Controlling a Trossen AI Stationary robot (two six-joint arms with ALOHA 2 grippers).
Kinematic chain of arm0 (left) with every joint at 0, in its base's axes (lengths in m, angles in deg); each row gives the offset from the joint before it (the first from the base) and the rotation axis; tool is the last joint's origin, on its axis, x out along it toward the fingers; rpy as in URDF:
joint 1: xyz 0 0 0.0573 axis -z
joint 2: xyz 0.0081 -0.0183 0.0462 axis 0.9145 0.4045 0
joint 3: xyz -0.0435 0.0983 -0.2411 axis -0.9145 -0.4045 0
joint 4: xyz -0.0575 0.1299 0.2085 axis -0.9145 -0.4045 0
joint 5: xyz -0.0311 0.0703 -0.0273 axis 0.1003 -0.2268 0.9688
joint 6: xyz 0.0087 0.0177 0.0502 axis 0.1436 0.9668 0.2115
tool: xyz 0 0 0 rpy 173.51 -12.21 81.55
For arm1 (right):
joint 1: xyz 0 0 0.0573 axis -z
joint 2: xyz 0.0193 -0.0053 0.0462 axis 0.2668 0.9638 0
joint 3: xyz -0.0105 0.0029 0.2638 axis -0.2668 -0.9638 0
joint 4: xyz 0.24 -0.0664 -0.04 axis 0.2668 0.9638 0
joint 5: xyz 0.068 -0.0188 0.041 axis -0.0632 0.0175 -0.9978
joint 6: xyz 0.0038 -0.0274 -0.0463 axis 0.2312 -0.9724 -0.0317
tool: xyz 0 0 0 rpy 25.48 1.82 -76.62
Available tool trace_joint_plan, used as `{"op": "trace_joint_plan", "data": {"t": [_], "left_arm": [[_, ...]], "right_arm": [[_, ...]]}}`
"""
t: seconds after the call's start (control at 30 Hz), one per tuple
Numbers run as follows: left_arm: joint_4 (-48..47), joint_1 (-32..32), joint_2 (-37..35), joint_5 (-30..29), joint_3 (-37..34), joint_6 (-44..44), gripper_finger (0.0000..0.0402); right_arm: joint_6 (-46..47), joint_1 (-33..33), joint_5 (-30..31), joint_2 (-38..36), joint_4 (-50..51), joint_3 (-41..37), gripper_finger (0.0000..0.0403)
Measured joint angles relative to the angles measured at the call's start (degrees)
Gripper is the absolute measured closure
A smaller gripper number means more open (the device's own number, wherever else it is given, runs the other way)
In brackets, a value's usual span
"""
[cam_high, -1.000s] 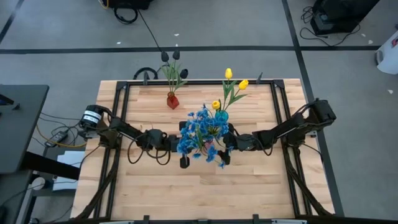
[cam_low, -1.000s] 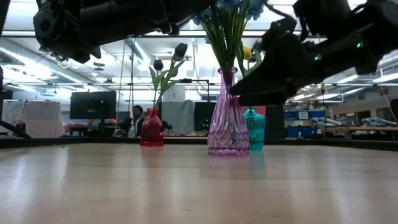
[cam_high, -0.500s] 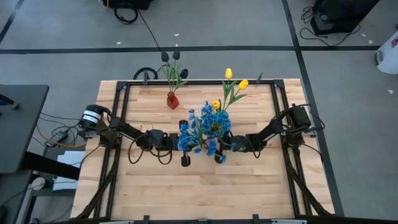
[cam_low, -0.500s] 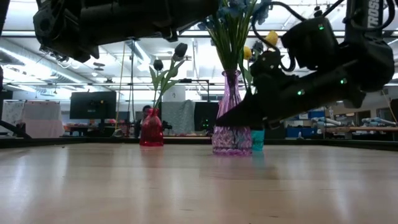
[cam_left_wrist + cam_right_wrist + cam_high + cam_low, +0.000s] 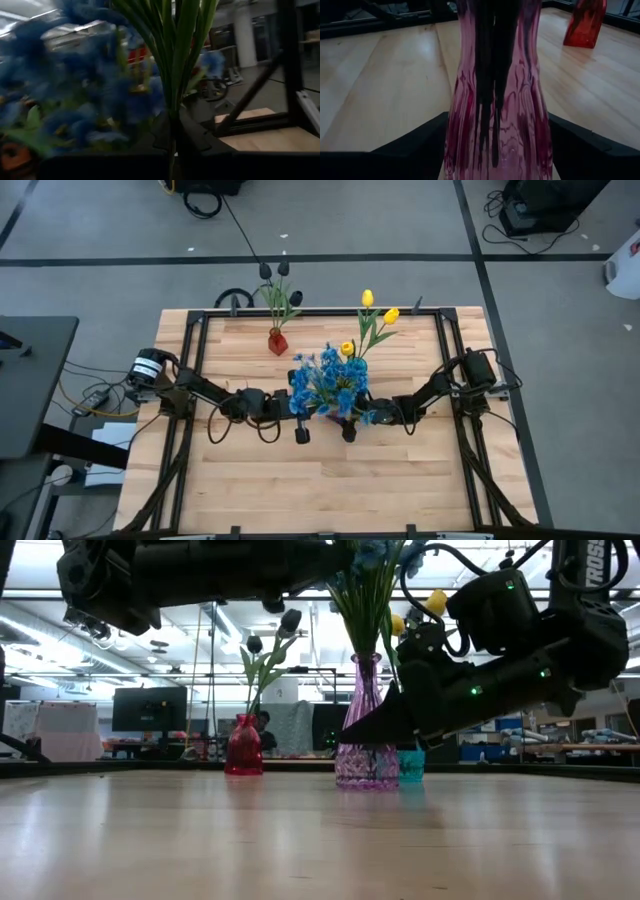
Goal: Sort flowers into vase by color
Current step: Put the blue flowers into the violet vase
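Right wrist view: my right jaws point(image 5: 495, 150) stand wide apart around the base of the purple vase point(image 5: 497, 85), one finger on each side, dark stems visible through the glass.

Nearest on the worktop point(image 5: 250, 480), the purple vase point(image 5: 367, 740) stands upright with the blue flowers point(image 5: 328, 385) in it. My left jaws point(image 5: 298, 402) are shut on the green stems point(image 5: 175, 55) well above the vase neck; my right arm reaches in low from the other side. Just behind the purple vase, a teal vase point(image 5: 410, 762) holds the yellow tulips point(image 5: 378, 315). Farther back, well apart, a red vase point(image 5: 277, 340) holds the dark tulips point(image 5: 275, 270). Beyond the worktop, a person point(image 5: 262, 730) sits in the room.
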Motion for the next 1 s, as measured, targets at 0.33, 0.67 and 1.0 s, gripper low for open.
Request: {"op": "trace_joint_plan", "data": {"t": [0.33,0.67,1.0], "left_arm": [[-10.87,-2.52,0.09,-1.96,3.33,-9.64,0.0384],[-21.84,-1.91,-0.02,-1.03,5.88,-10.85,0.0384],[-29.54,-1.61,-0.17,-0.44,5.99,-12.29,0.0384]], "right_arm": [[-0.24,0.0,-1.25,0.0,-0.11,0.0,0.0106],[-0.19,-0.07,-1.64,0.0,-0.07,0.0,0.01],[0.05,-0.09,-1.76,0.02,-0.05,0.02,0.0099]]}}
